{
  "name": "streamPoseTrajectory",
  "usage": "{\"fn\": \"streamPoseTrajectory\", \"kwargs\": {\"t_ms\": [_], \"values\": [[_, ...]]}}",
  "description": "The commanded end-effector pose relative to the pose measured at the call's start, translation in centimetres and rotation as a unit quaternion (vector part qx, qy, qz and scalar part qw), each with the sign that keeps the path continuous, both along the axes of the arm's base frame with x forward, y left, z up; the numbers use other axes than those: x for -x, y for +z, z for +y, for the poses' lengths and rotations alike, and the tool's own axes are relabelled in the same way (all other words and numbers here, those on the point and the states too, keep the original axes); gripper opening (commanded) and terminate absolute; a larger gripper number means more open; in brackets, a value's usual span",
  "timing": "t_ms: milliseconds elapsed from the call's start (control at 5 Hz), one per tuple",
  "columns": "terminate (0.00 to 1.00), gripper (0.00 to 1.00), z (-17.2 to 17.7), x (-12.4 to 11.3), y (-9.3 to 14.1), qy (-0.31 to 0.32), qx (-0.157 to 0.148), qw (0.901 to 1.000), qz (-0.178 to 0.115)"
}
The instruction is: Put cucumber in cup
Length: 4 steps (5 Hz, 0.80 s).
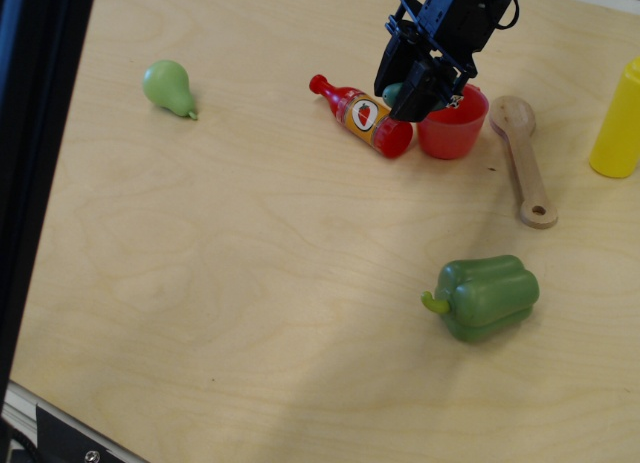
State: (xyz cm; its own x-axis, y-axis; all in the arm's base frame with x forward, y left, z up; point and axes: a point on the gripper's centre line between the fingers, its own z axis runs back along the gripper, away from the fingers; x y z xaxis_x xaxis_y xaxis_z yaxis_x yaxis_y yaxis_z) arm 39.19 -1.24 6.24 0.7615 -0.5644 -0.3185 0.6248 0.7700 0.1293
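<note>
The red cup [455, 129] stands upright at the back right of the table. My gripper [414, 83] hangs just over the cup's left rim, above the ketchup bottle's base. It is shut on the dark teal cucumber [394, 91], of which only a small rounded end shows between the black fingers. The rest of the cucumber is hidden by the gripper. The cup's left rim is partly covered by the fingers.
A red ketchup bottle [362, 115] lies on its side touching the cup's left. A wooden spoon [525, 163] lies right of the cup, a yellow bottle [618, 123] at the right edge. A green bell pepper [485, 297] sits in front, a pale pear [168, 86] at the back left.
</note>
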Motion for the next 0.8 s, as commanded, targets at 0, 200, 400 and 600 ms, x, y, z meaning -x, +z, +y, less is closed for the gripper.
{"fn": "streamPoseTrajectory", "kwargs": {"t_ms": [0, 200, 400, 600], "values": [[0.0, 1.0, 0.3, -0.7, 3.6, 0.014, 0.01, 0.9987, -0.048], [0.0, 1.0, 0.9, -0.2, 4.5, 0.029, 0.027, 0.9968, -0.07], [0.0, 1.0, 2.1, 0.8, 5.8, 0.045, 0.069, 0.9909, -0.107], [0.0, 1.0, 3.5, 3.1, 7.8, 0.07, 0.1, 0.9802, -0.156]]}}
